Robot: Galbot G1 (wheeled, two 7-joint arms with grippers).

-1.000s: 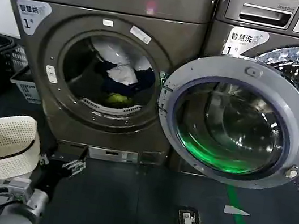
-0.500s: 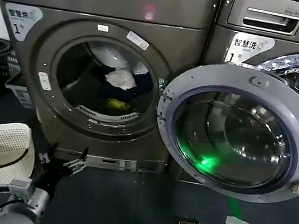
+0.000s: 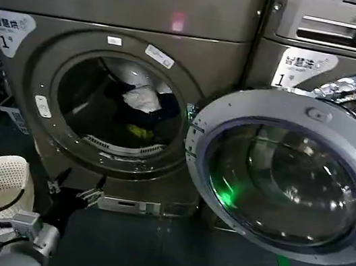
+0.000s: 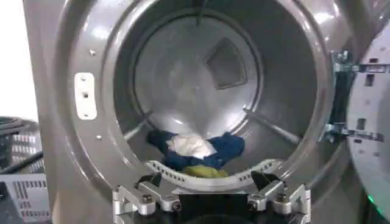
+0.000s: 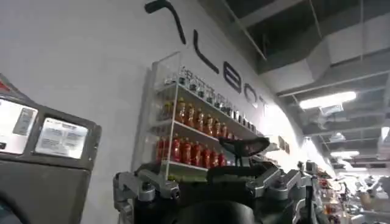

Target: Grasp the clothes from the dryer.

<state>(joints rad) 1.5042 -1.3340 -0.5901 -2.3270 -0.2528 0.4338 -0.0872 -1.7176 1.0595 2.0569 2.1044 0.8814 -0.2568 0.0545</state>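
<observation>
A small heap of white, dark blue and yellow-green clothes lies at the bottom of the drum of the large bronze-grey metal front-loading dryer. Its round, grey-rimmed glass door hangs swung wide open to the right. The left claw hovers low before the porthole, fingers spread apart and empty. The right claw points up toward a wall shelf of bottles, open, gripping nothing.

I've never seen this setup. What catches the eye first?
The dryer stands wide open, its round glass door swung out to the right. A small heap of clothes, white, blue and yellow, lies at the drum's bottom. The left gripper waits open just below the porthole.
</observation>
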